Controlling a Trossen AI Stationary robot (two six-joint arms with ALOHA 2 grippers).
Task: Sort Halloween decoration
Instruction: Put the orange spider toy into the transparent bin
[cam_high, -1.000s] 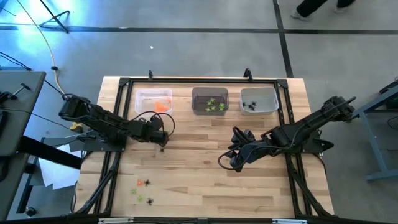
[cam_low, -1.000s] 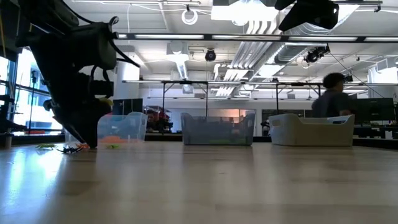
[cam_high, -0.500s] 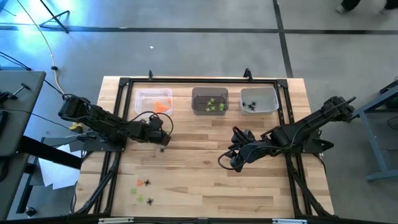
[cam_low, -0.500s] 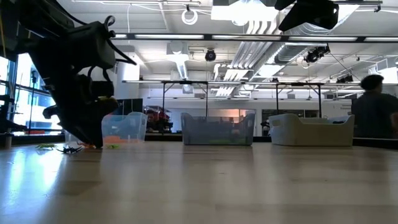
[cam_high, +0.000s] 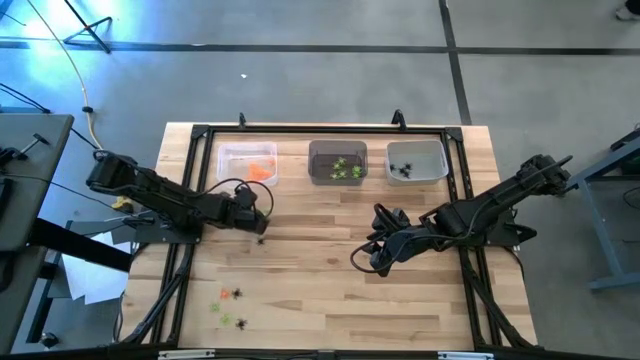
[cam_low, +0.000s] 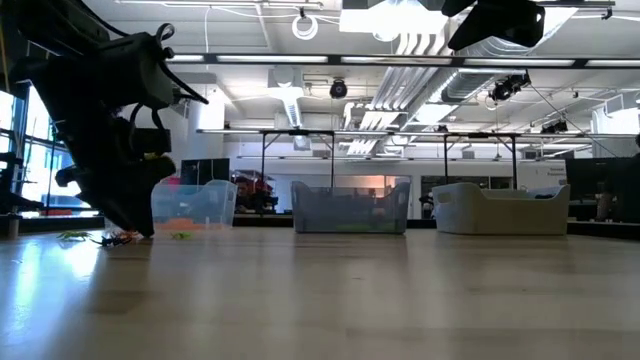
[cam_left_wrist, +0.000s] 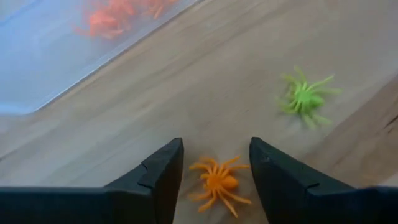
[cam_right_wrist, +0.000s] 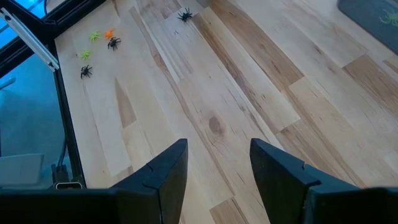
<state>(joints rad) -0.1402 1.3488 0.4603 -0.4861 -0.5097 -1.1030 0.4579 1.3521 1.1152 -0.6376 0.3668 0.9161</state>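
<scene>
An orange spider trinket (cam_left_wrist: 217, 183) lies on the table between the fingers of my left gripper (cam_left_wrist: 214, 168), which is open and low over the wood. A green spider (cam_left_wrist: 305, 98) lies just beyond it. In the high view my left gripper (cam_high: 256, 214) is in front of the orange bin (cam_high: 247, 162), with a black spider (cam_high: 262, 238) beside it. More trinkets (cam_high: 230, 305) lie near the left front edge. My right gripper (cam_high: 372, 252) hangs open above the table's middle, holding nothing.
Three translucent bins stand in a row at the far edge. The left bin holds orange pieces, the middle bin (cam_high: 337, 162) green ones, the right bin (cam_high: 417, 160) black ones. A black frame rail (cam_high: 190, 180) runs along the table's left side. Bare wood (cam_right_wrist: 249, 93) lies between the arms.
My left gripper has held its place, staying low over the table. A person in the room beyond has walked off to the right.
</scene>
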